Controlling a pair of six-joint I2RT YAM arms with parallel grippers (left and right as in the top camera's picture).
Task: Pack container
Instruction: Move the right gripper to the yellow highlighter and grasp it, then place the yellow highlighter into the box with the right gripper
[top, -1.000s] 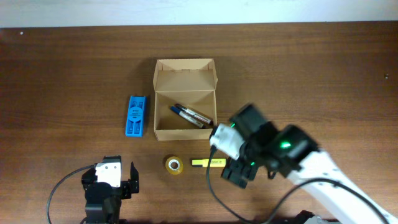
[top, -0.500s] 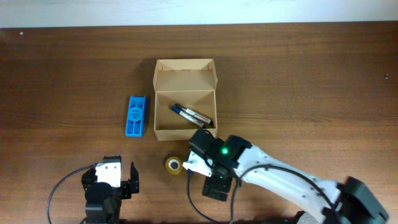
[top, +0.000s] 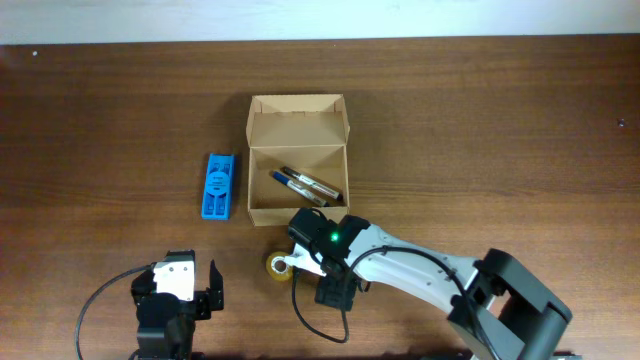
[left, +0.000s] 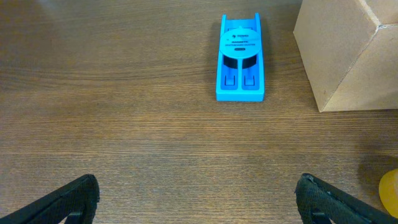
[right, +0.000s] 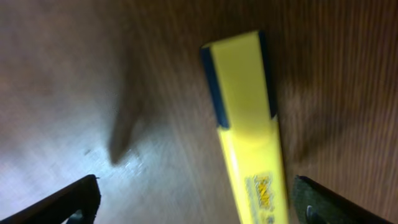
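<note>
The tan cardboard container (top: 297, 205) stands open mid-table with its flap lid raised at the back; one blue and one black pen lie inside. My right gripper (top: 335, 283) is low over the table just in front of the container. In the right wrist view it (right: 196, 202) is open, with a yellow highlighter (right: 245, 118) lying on the wood between its fingers, nearer the right finger. The arm hides the highlighter from overhead. My left gripper (top: 178, 288) rests at the front left, open and empty (left: 199, 199).
A blue plastic case (top: 219, 185) lies left of the container and also shows in the left wrist view (left: 241, 59). A yellow tape roll (top: 279, 267) sits just left of my right gripper. The container's corner (left: 348, 50) shows at the left wrist view's right.
My right arm has swung left and dropped down over the yellow highlighter, which was visible on the table a second ago and is now covered from above. The left arm has not moved.
</note>
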